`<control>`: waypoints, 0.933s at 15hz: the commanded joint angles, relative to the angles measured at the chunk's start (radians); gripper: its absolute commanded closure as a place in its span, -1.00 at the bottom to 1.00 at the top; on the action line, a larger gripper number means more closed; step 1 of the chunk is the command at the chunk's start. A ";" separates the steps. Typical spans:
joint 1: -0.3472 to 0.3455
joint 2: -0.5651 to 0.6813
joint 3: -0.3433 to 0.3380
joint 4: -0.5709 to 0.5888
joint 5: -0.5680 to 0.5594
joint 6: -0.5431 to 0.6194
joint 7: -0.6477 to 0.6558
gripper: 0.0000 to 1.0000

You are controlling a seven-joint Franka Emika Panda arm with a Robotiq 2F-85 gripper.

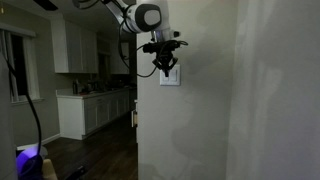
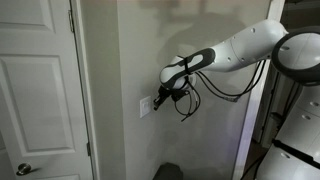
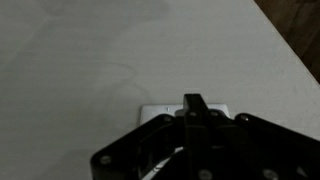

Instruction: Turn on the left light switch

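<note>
A dim house interior: a plain pale wall (image 1: pixel 225 100) ends at a corner, and past it a kitchen with white cabinets (image 1: pixel 75 45) and a window shows in an exterior view. In an exterior view from another angle, a white panelled door (image 2: pixel 35 85) stands just beside the same wall.

A small white switch plate (image 1: pixel 169 77) is mounted on the wall near that corner and shows in both exterior views. The robot's white arm (image 2: pixel 245 50) reaches across to it, with black cables looping under the wrist. The gripper (image 2: pixel 166 97) sits right at the plate, its tip pointing into the wall.

In the wrist view the dark gripper body fills the lower frame and one narrow tip rises over the middle of the plate. The jaws look pressed together into that single tip, with nothing between them, though the picture is dark and I cannot be sure.

The left light switch (image 3: pixel 168 111) lies on the plate's left half, just beside the tip. In the wrist view the gripper covers most of the plate, so only a pale strip of it shows. Whether the tip touches that rocker or its twin cannot be told.
</note>
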 commanded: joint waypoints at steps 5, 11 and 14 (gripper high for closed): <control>0.007 0.000 0.002 -0.019 0.021 0.045 -0.018 1.00; 0.054 -0.005 -0.013 -0.054 0.194 0.208 -0.117 1.00; 0.082 0.006 -0.019 -0.050 0.278 0.242 -0.184 1.00</control>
